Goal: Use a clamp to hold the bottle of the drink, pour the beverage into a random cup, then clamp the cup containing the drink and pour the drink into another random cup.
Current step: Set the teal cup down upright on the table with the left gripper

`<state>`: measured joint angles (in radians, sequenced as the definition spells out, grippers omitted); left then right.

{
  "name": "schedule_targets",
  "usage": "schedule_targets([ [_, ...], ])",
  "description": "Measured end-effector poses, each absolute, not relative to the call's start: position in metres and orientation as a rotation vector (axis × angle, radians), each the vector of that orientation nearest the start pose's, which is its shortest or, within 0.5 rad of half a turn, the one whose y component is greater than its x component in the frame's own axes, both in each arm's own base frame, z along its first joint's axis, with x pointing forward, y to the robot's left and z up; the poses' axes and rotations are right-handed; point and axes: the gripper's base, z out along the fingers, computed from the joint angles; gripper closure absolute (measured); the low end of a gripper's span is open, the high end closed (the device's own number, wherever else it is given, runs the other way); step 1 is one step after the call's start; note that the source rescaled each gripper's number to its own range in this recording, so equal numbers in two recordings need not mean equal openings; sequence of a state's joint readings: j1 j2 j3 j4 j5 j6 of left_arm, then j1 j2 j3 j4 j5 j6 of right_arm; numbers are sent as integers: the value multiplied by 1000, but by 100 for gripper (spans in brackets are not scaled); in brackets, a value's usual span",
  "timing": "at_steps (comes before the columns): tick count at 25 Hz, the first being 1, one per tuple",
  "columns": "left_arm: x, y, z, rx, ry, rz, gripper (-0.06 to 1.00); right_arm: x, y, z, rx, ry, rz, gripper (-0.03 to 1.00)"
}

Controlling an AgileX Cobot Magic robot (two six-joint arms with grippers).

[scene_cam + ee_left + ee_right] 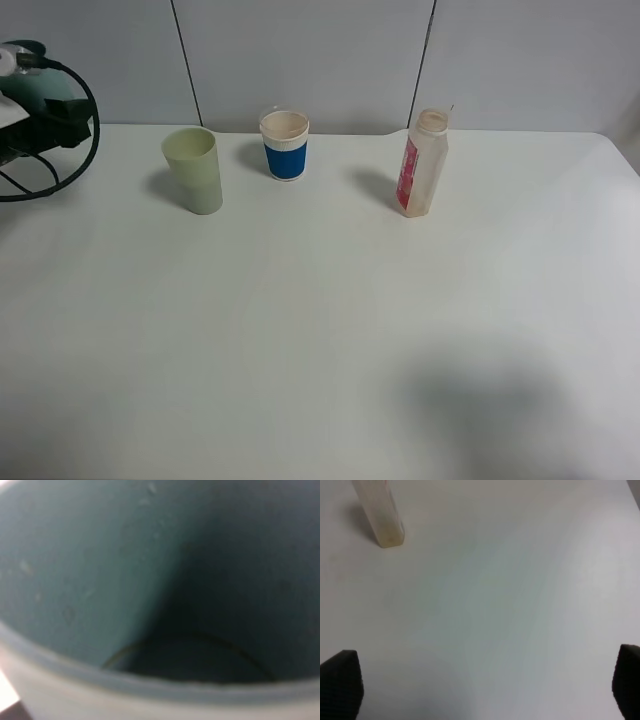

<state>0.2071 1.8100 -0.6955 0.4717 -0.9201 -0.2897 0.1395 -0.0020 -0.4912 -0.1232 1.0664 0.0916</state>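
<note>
My right claw [482,682] hangs spread wide above the bare worktop [320,330], near the bottle [379,515], while my left claw is pressed together.

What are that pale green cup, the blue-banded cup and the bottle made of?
Green cup: probably plastic, matte, one even colour all over.
Blue-banded cup: likely paper, going by its rolled pale rim and printed band.
Bottle: looks like translucent, cloudy plastic with a red label; its base shows the same milky look.

Bottle [421,165] red label: print too small, perhaps text; nothing legible.
</note>
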Motion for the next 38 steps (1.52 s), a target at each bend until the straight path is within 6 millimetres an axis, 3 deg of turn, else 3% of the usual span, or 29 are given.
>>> schedule_targets([
  [9, 314, 45, 154, 49, 1725, 8, 94, -3, -10, 275, -43, 2050, -4, -3],
  [14, 315, 46, 146, 34, 1739, 9, 94, -3, -10, 275, -43, 2050, -4, -3],
  [18, 315, 46, 118, 19, 1803, -7, 94, -3, -10, 275, -43, 2050, -4, -3],
  [28, 316, 49, 108, -25, 1759, -5, 94, -3, -10, 275, -43, 2050, -4, -3],
  [38, 314, 49, 79, 21, 1815, 37, 94, -3, -10, 275, -43, 2050, -4, -3],
])
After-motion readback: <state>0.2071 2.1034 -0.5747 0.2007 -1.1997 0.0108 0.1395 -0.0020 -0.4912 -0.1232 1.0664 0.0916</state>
